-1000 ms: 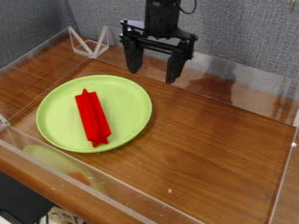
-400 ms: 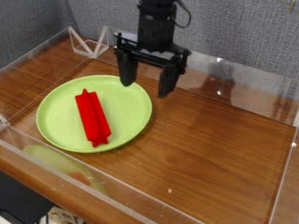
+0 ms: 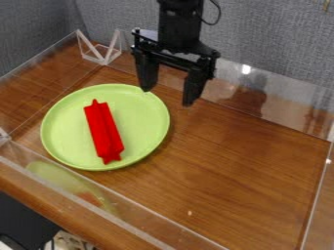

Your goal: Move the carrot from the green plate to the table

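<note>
My fingers [image 3: 170, 92] are spread wide with nothing between them, pointing down over the far edge of the green plate [image 3: 144, 138]. In front of them and to the left, the carrot [image 3: 104, 132] lies on the plate, untouched by me, so the lift, the carry and the setting down on the table [image 3: 232, 166] are all left to do. My arm [image 3: 181, 21] hangs down from above, at the back.

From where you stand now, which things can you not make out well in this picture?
- The upper arm above the claw: cut off by the top edge of the camera view.
- The table under the green plate: hidden by the plate.
- The underside of the carrot: hidden by its own body, seen from above.
</note>
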Tool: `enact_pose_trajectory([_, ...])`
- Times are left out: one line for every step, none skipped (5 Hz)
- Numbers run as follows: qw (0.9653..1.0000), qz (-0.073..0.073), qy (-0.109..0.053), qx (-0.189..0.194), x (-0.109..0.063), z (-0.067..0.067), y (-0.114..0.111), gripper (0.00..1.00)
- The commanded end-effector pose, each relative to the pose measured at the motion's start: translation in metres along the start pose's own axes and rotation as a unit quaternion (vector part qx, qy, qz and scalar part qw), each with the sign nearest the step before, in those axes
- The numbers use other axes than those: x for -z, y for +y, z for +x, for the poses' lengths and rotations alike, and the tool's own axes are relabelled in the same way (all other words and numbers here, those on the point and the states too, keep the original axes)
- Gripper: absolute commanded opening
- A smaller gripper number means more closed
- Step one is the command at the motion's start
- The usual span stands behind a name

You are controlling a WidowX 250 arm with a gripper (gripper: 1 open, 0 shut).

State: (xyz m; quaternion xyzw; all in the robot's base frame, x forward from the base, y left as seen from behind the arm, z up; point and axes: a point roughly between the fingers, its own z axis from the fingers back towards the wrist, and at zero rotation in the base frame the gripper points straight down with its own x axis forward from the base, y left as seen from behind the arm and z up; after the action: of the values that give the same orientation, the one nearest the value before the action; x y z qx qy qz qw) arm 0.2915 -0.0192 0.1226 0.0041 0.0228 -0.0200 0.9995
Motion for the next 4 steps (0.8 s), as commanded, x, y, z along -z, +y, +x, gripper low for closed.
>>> enact_pose_trajectory([0.9996, 0.005, -0.014, -0.023, 0.001, 0.005, 0.001, 1.00])
enact_pose_trajectory([0.9987, 0.010, -0.009, -0.049, 0.014, 0.011, 0.011, 0.00])
enact_pose_trajectory([0.9964, 0.019, -0.013, -0.081, 0.010, 0.012, 0.029, 1.00])
enact_pose_trajectory([0.9907, 0.019, -0.009, -0.134, 0.016, -0.001, 0.037, 1.00])
